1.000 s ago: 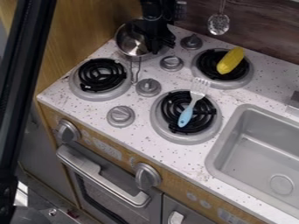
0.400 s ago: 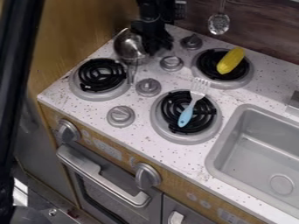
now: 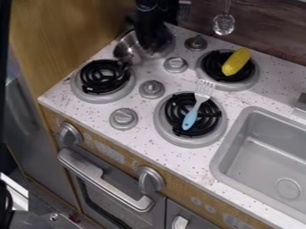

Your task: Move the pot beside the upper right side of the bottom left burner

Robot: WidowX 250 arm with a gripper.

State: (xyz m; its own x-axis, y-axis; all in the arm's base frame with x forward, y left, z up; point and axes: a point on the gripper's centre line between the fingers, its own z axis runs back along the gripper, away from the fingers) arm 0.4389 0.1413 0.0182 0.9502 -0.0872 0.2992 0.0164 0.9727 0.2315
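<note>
Round silver metal pot, upper left, just left of black gripper; can't tell if open or holding

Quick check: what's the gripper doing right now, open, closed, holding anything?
Gripper: at the metal pot, near the back left burner; open or closed, and whether it has hold of the pot, cannot be told.

The black arm, cut off above, hides part of the pot; the right edge crops the sink.
</note>
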